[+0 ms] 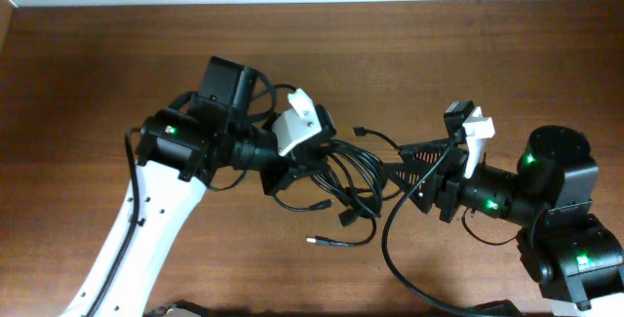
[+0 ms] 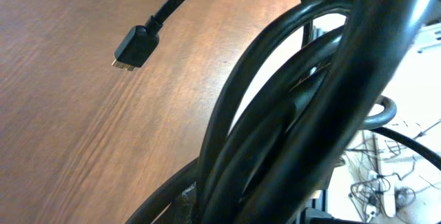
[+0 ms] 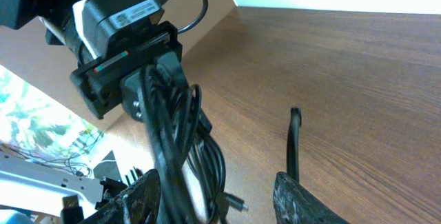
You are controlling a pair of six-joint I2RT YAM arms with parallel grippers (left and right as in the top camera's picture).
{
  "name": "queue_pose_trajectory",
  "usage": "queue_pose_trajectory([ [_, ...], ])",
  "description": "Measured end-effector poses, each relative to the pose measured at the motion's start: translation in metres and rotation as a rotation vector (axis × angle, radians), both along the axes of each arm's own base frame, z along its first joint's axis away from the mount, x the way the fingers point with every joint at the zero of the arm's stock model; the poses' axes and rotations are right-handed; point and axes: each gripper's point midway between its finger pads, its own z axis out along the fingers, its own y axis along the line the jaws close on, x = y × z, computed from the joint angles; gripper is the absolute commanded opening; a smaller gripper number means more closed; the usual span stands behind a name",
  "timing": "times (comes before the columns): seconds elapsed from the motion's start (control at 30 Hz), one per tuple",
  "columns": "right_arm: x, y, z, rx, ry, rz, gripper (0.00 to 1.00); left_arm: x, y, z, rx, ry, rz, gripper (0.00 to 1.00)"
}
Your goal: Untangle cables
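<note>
The left gripper [image 1: 291, 169] is clamping hard on the cables [image 1: 346, 173]. Its jaws are all but shut, pinching several strands of the bunch together just where they are leaving the fingertips. The right gripper [image 3: 220, 200] is standing with its jaws roughly halfway apart. The hanging bundle is running down just beside one of its fingers [image 3: 141, 196] and a lone strand is rising near the other, but nothing looks squeezed there.

Between the two grippers the cords are spreading out in overlapping loops. They are thin, black and glossy, and one is ending in a small plug [image 2: 134, 48] with a metal tip, sticking out on a curved tail. The whole tangle is hanging over about the middle of the desk [image 1: 97, 63], well away from every corner, held wholly in the air by the left arm.

To my eye these cords are going to feel light and floppy, and slick enough to slide through a loose pinch. They do not look fragile, though the loops will snag on one another if tugged. The best hold, I would guess, is a single strand just behind a plug — stiffer there, and easy to follow back through the loops.
</note>
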Motion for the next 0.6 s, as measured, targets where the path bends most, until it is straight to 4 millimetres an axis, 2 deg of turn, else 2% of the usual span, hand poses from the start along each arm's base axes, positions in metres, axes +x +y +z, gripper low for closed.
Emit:
queue_pose_trajectory([
  [0.17,-0.003,0.000,-0.004,-0.002,0.024,0.006,0.52,-0.008,-0.013,0.002,-0.010,-0.015,-0.049,0.00],
  [0.6,-0.005,0.001,-0.004,0.001,0.030,0.013,0.51,-0.006,-0.015,0.004,-0.021,-0.036,-0.053,0.00],
])
